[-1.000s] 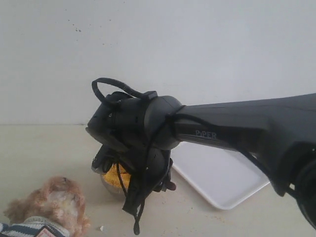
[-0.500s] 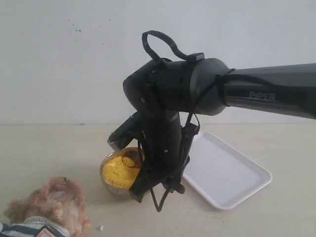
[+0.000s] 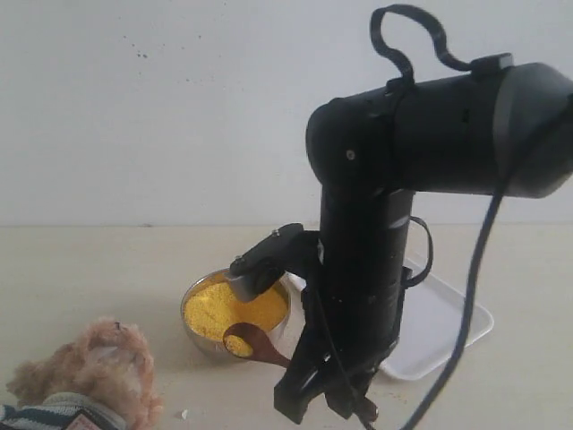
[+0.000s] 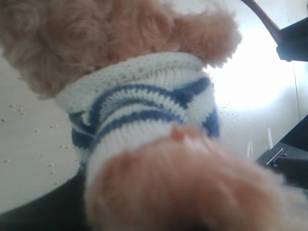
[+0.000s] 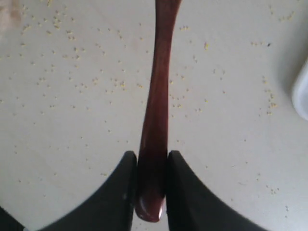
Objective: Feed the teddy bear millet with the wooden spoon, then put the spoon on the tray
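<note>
The teddy bear [image 3: 98, 376] sits at the bottom left of the exterior view, and its striped shirt [image 4: 139, 110] fills the left wrist view. Fur covers my left gripper's jaws, which are closed on the bear's lower body. My right gripper [image 5: 153, 161] is shut on the end of the wooden spoon [image 5: 158, 91]. The spoon's oval bowl [image 3: 243, 340] hangs at the near rim of the steel bowl of millet [image 3: 228, 305], pointing toward the bear. Whether grains lie in the spoon I cannot tell. The white tray [image 3: 443, 322] lies behind my right arm.
Stray yellow grains [image 5: 72, 77] are scattered over the pale table under the spoon. A corner of the tray [image 5: 303, 91] shows at the edge of the right wrist view. My right arm [image 3: 376, 224] stands tall between bowl and tray.
My right arm has risen and swung to the right. The spoon has come out of the millet and its bowl now hangs at the steel bowl's near rim. The bear has not moved.
</note>
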Available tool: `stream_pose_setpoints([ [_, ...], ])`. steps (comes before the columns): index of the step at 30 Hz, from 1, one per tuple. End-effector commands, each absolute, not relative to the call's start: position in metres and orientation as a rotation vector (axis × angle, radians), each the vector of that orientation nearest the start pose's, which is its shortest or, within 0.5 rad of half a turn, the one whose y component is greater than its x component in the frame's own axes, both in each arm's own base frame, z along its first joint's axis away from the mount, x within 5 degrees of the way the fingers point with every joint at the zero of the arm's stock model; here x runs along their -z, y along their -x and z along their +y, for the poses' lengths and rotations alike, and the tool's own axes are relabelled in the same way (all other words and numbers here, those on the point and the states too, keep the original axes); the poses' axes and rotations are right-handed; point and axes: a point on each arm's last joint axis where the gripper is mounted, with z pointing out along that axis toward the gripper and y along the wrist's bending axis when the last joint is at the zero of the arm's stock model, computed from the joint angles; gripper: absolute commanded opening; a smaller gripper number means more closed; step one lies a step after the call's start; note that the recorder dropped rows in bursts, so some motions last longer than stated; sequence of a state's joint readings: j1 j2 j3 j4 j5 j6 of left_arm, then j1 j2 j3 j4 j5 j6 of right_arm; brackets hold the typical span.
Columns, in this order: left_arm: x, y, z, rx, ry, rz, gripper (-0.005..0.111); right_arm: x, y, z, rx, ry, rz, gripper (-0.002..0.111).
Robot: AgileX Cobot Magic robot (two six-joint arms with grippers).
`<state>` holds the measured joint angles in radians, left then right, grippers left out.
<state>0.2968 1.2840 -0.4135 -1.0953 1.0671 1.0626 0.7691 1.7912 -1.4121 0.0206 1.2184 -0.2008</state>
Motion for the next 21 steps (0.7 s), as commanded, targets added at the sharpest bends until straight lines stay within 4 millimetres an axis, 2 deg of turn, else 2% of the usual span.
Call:
stream_pose_setpoints([
  [1, -0.188, -0.169, -0.024, 1.170, -0.071, 2.546, 0.004, -0.253, -0.236, 0.235, -0.223, 1.497, 2.732, 0.000],
  [4, -0.188, -0.169, -0.024, 1.170, -0.071, 2.546, 0.004, -0.249, -0.233, 0.225, -0.193, 1.520, 2.738, 0.000],
  [6, -0.188, -0.169, -0.024, 1.170, -0.071, 2.546, 0.004, -0.246, -0.233, 0.220, -0.172, 1.472, 2.780, 0.000],
  [10, -0.188, -0.169, -0.024, 1.170, -0.071, 2.546, 0.004, -0.244, -0.225, 0.220, -0.239, 1.525, 2.772, 0.000],
  [16, -0.188, -0.169, -0.024, 1.170, -0.071, 2.546, 0.004, -0.243, -0.224, 0.217, -0.222, 1.517, 2.782, 0.000],
  [19, -0.188, -0.169, -0.024, 1.170, -0.071, 2.546, 0.004, -0.242, -0.226, 0.213, -0.140, 1.579, 2.739, 0.000],
  [21, -0.188, -0.169, -0.024, 1.170, -0.071, 2.546, 0.004, -0.242, -0.228, 0.211, -0.096, 1.531, 2.764, 0.000],
])
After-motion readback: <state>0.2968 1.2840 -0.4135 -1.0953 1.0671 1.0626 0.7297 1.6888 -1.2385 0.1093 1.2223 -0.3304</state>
